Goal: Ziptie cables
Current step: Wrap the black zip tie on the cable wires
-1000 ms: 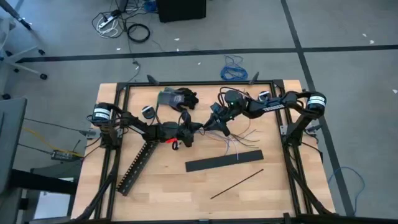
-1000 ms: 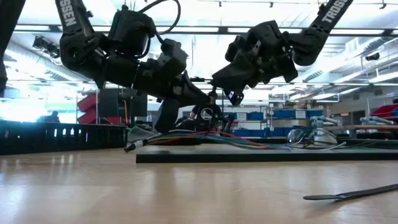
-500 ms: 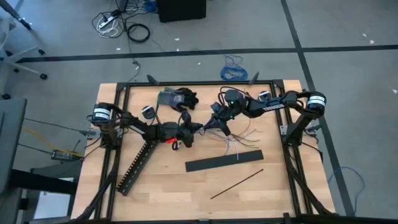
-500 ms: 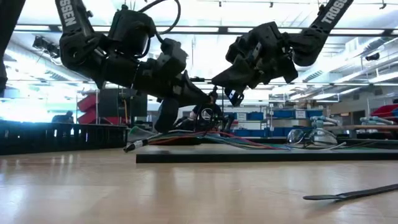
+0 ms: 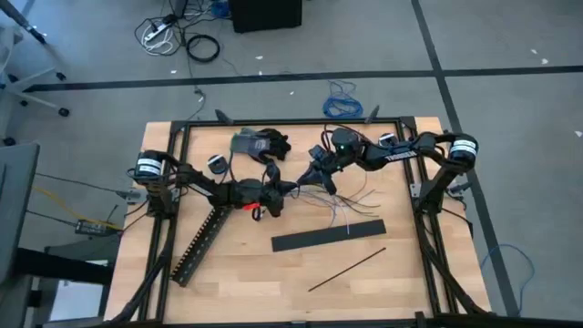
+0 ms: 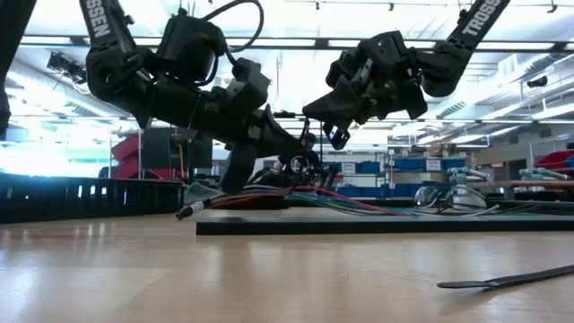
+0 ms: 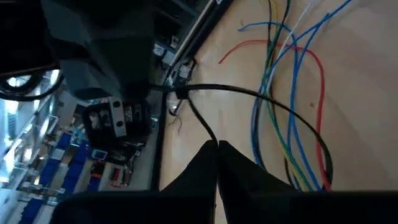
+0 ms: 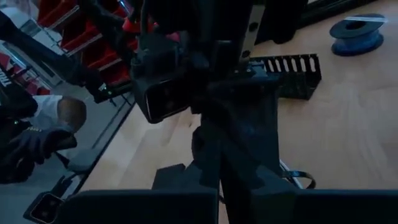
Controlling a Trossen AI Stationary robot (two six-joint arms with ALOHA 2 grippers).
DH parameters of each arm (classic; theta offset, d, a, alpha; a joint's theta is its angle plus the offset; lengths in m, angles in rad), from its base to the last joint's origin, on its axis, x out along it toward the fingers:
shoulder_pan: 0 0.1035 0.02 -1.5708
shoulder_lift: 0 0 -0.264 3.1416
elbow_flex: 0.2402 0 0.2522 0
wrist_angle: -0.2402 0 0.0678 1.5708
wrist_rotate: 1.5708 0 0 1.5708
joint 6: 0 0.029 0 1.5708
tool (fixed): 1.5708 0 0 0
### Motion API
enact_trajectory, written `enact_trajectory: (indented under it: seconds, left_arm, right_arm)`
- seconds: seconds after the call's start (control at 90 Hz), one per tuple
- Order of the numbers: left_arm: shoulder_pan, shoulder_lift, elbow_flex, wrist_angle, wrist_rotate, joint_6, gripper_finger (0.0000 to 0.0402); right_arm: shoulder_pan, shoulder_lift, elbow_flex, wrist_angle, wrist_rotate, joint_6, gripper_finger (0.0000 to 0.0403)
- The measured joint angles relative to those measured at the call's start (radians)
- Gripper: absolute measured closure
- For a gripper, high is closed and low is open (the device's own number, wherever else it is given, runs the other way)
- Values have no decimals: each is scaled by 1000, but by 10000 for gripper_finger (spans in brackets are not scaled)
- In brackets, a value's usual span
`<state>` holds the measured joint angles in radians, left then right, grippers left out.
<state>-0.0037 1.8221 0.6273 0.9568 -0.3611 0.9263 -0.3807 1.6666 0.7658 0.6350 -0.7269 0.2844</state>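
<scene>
The cables (image 5: 342, 205), thin blue, green, red and white wires (image 7: 292, 93), lie fanned on the table at mid-right. One black ziptie (image 7: 261, 99) curves in a loop around them. My left gripper (image 5: 280, 189) and my right gripper (image 5: 316, 176) meet tip to tip just left of the bundle, each shut on this ziptie. In the low view both hang above the wires (image 6: 359, 205). A second ziptie (image 5: 347, 270) lies flat and straight near the front edge, untouched. My left gripper pinches one end of the ziptie strip (image 7: 208, 134) between its two shut fingertips, coming level from the table's left. From the fingers the strip rises clear of the table to the small head (image 7: 181, 93). My right gripper comes slanting down from the table's right. The ziptie's strip (image 7: 163, 89) beside the head runs into its dark fingers. The gripper's own body hides the place of contact, so the kind of hold cannot be told.
A wide flat black bar (image 5: 328, 237) lies in front of the cables. A long slotted black duct (image 5: 202, 241) lies slanting at front left. Dark objects (image 5: 262, 144) sit at the far edge, with a blue wire coil (image 8: 357, 28) on the floor beyond the table. A person (image 8: 43, 127) is beyond the table.
My right gripper has drawn a little toward the table's far edge and the left, uncovering more of the wires beneath it. Both grippers stay shut.
</scene>
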Motion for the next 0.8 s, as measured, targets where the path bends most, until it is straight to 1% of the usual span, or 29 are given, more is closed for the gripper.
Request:
enact_trajectory:
  seconds: [0.244,0.567,0.8]
  left_arm:
    - [-4,0,0,-8,7,-19,402]
    - [-5,0,0,-60,15,-40,402]
    - [-5,0,0,-88,16,-45,402]
  right_arm:
    - [-15,0,2,25,-2,6,403]
    - [-41,0,47,21,-17,2,402]
    - [-91,0,52,30,-2,1,402]
